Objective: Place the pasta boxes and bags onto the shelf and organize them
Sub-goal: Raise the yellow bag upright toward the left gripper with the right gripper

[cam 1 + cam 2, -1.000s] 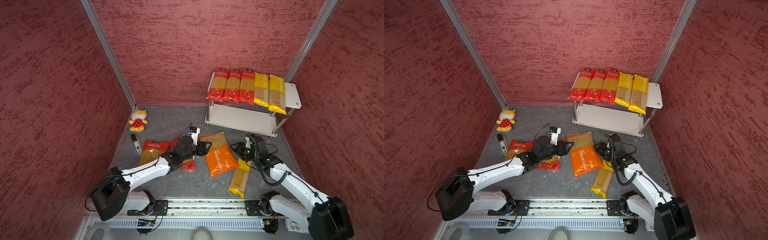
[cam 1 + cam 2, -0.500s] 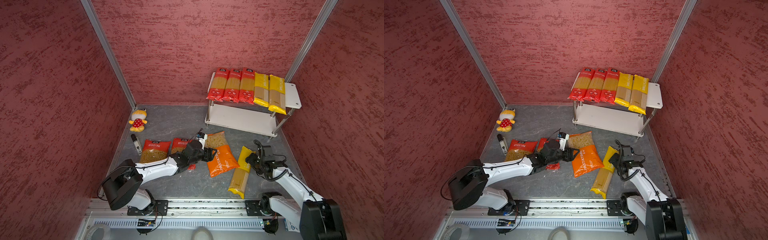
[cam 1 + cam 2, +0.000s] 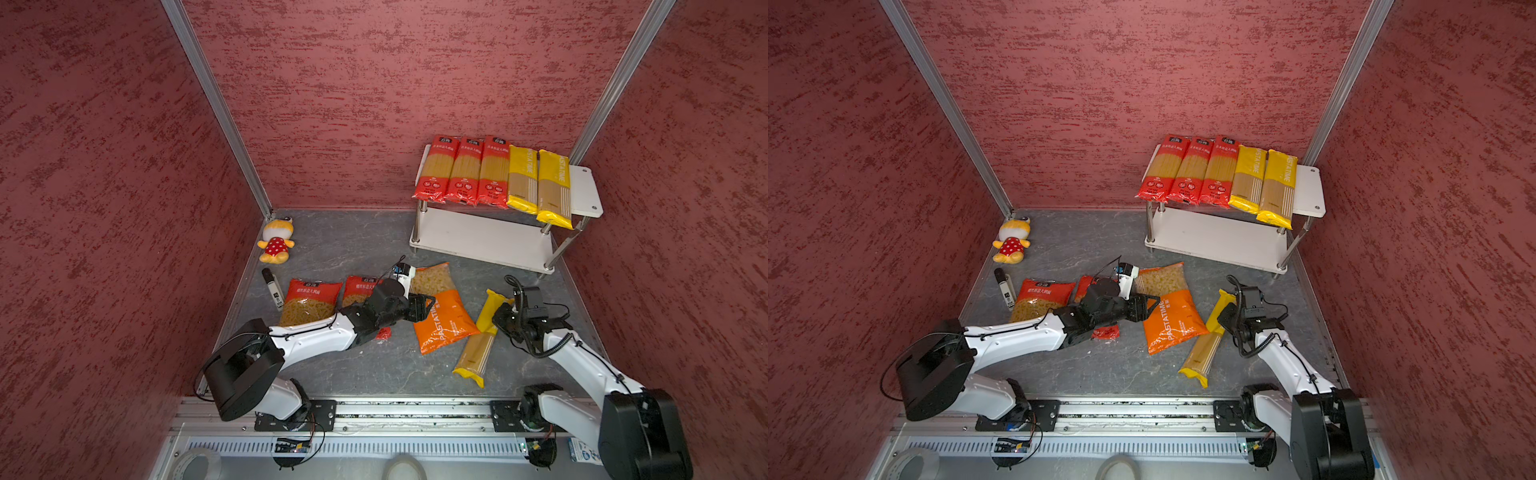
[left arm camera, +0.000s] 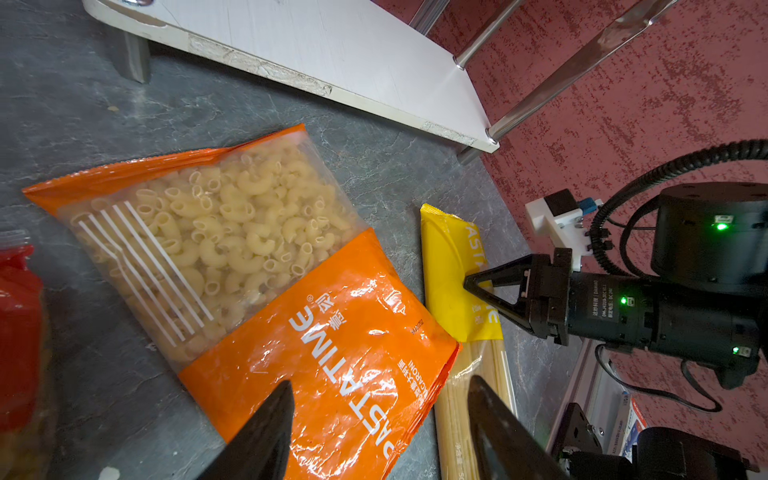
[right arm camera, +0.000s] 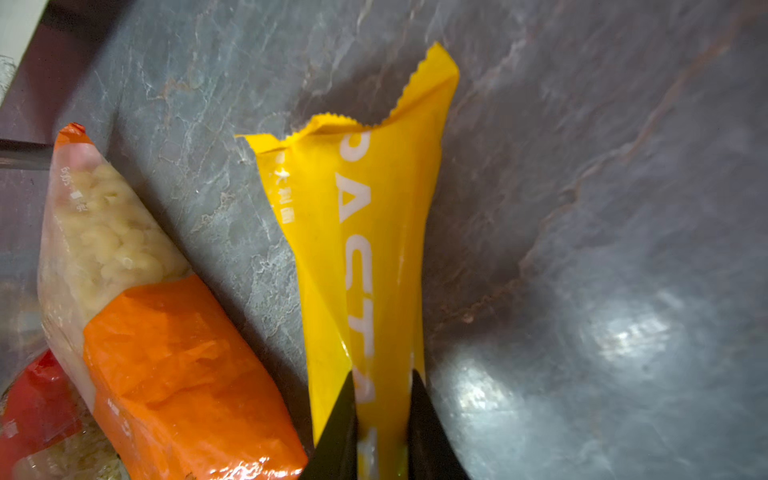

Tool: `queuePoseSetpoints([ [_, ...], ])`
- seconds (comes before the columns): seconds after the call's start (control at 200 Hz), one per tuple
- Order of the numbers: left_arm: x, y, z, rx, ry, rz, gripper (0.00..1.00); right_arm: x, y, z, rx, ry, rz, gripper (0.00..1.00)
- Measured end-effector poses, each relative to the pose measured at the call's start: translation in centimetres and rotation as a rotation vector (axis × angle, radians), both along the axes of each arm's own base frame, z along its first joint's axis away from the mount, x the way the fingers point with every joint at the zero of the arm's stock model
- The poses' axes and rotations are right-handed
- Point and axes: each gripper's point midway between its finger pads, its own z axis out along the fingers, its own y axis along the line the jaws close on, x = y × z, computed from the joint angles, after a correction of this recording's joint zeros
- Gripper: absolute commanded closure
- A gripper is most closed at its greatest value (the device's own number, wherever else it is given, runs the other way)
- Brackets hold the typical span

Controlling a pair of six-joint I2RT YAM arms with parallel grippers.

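Note:
The shelf [image 3: 482, 241] stands at the back right; its top board carries three long red spaghetti bags [image 3: 461, 170] and two long yellow bags [image 3: 536, 183]. On the floor lie two short red bags [image 3: 305, 299], a wide orange bag [image 3: 444, 320] and a third long yellow bag [image 3: 478, 345]. My right gripper [image 5: 382, 378] is shut on that yellow bag [image 5: 374, 208] near its far end. Over the orange bag's [image 4: 332, 332] left edge my left gripper [image 4: 380, 384] stands open, holding nothing; its arm covers part of one short red bag.
A yellow plush toy [image 3: 275, 241] lies in the back left corner, with a dark marker [image 3: 272, 282] just in front of it. Red walls close in three sides. The arms' rail [image 3: 374, 415] runs along the front edge.
My right gripper has drawn back from the orange bag to the floor's yellow bag and shut on it. The left arm has come lower and shifted right, to the orange bag's edge.

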Motion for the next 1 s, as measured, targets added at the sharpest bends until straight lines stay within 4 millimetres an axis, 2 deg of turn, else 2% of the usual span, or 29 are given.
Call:
queuePoseSetpoints([
  [0.19,0.2,0.3,1.0,-0.011,-0.024,0.006,0.34,1.3,-0.8,3.4,-0.085,-0.059,0.035,0.93],
  [0.411,1.7,2.2,2.3,-0.06,-0.044,0.045,0.33,2.3,0.0,6.8,-0.076,-0.179,0.095,0.98],
  [0.576,2.2,3.0,3.5,-0.066,-0.086,0.033,0.31,2.6,2.9,8.8,-0.038,-0.259,0.201,1.0],
  [0.746,2.2,3.3,5.1,-0.115,-0.118,-0.024,0.29,4.2,6.4,12.6,0.074,-0.401,0.307,1.0],
  [0.897,2.4,3.7,6.1,-0.201,-0.133,-0.079,0.24,5.2,9.0,14.3,0.169,-0.479,0.377,1.0],
  [1.002,1.7,2.6,6.0,-0.246,-0.113,-0.154,0.15,5.5,11.3,15.3,0.234,-0.534,0.433,1.0],
])
